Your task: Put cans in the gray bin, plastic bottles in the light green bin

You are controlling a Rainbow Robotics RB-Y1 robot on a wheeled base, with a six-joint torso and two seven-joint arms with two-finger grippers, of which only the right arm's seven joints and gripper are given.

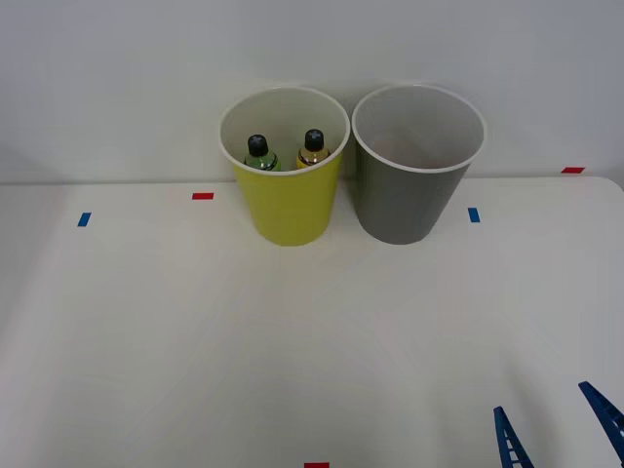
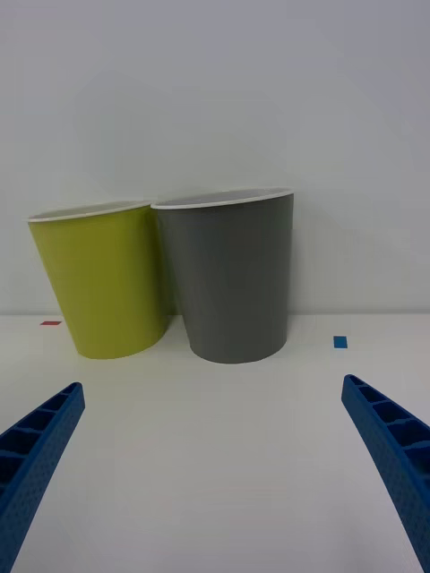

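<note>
Both bottles (image 1: 285, 151) stand upright in the green bin (image 1: 289, 210), upper centre of frame, far from the wide, empty pincer (image 1: 558, 424) at lower right.

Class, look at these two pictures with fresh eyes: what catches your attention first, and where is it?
Two buckets stand side by side at the table's far edge: the light green bin on the left, the gray bin on the right. Inside the green one stand two plastic bottles with black caps. Near the front, the right gripper shows its blue fingers spread open, holding nothing.
</note>
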